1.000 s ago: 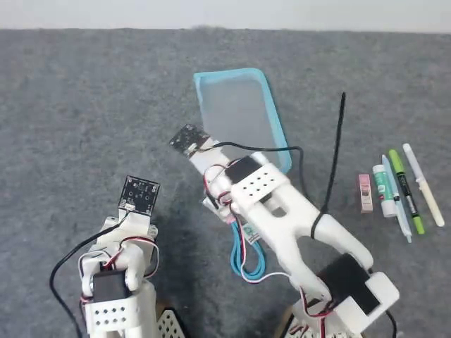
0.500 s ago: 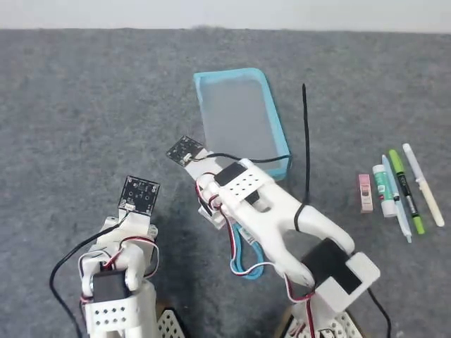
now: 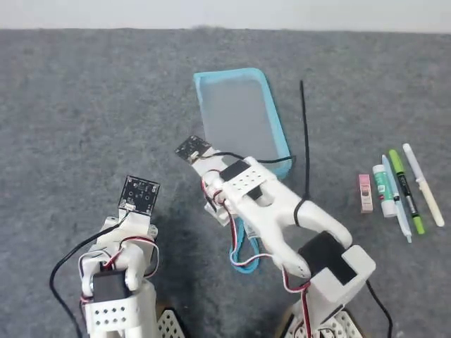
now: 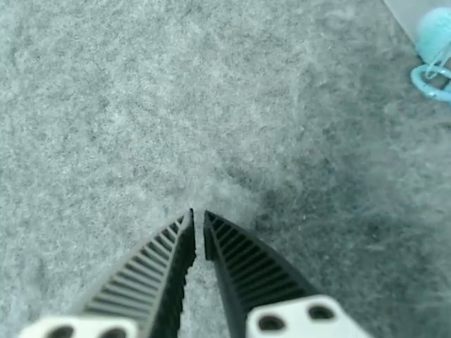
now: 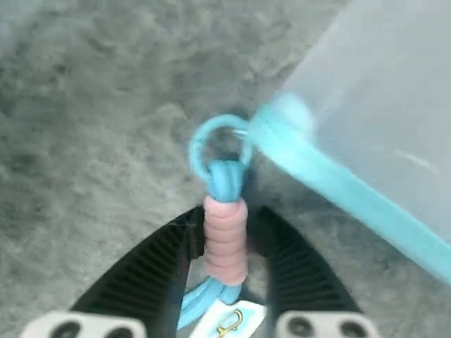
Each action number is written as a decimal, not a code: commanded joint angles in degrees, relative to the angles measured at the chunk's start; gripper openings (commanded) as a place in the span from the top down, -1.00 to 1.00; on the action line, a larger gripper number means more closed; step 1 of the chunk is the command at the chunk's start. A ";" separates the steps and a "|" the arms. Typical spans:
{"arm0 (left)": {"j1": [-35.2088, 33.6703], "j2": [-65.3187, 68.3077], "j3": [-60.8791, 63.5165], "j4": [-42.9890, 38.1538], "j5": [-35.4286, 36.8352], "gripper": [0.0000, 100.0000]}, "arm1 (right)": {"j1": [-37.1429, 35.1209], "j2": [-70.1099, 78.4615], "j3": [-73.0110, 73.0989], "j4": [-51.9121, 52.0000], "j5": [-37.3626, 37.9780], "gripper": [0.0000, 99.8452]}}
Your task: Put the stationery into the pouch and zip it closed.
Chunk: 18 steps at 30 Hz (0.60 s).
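Grey carpet (image 3: 84,105): right pincer (image 5: 225,213) pinches pink bead (image 5: 225,246) of blue-rimmed pouch (image 3: 239,116) (left pincer (image 4: 198,224) closed).

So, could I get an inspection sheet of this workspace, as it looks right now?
Surface: grey felt-like mat.
Job's things: translucent, teal-edged pouch lies flat; stationery lies in a row off to its side, outside it; a blue strap is tied to the pouch's corner ring.
Clutter: nothing seen.
Grippers: left gripper shut, empty, over bare mat; right gripper shut on the strap.
Cables: black cable arcs up from the right arm.
Surroundings: pale wall beyond the mat.
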 commanded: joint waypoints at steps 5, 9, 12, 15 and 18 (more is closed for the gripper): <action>0.09 -1.05 -0.31 -8.18 -0.70 0.96 | 7.25 -12.53 -2.55 6.81 -3.78 0.99; -0.53 -1.05 -0.31 -12.13 -0.88 0.96 | 8.84 -24.22 1.58 6.29 -5.89 0.99; -4.57 -1.05 -1.27 -14.77 -6.33 0.96 | 8.66 -34.51 9.76 0.84 -3.69 0.99; -6.86 -0.62 -3.91 -16.62 -5.98 0.95 | 8.66 -43.74 16.26 -1.98 -2.20 0.99; -5.71 3.08 -8.48 -14.95 -5.01 0.84 | 8.66 -49.36 17.49 1.71 -1.05 0.99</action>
